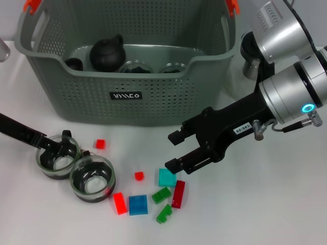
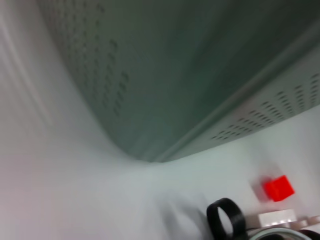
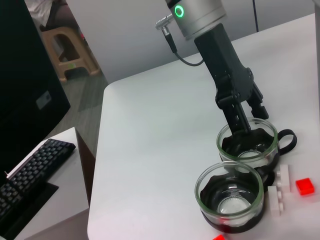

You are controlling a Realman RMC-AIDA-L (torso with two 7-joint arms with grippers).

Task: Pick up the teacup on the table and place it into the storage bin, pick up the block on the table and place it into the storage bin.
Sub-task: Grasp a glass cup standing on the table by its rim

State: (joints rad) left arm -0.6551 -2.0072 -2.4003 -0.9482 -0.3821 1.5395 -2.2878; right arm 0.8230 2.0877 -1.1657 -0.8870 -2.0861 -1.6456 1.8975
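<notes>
Two glass teacups stand on the table at the front left. My left gripper [image 1: 52, 146] is at the rim of the farther-left teacup [image 1: 57, 158], and the right wrist view shows the left gripper [image 3: 243, 119] reaching down into this teacup [image 3: 247, 145]. The other teacup [image 1: 93, 178] stands free beside it. Several loose blocks lie in front, among them a cyan block [image 1: 166, 177]. My right gripper [image 1: 172, 150] is open and empty, hovering just behind the cyan block. The grey storage bin [image 1: 127, 102] stands at the back.
A black teapot [image 1: 106, 53] and glass cups lie inside the bin. Small red blocks [image 1: 100, 144] [image 1: 139, 176], a blue block [image 1: 138, 205], green blocks [image 1: 161, 195] and a dark red block [image 1: 178, 194] are scattered on the table. A white block [image 3: 281, 187] lies beside the teacups.
</notes>
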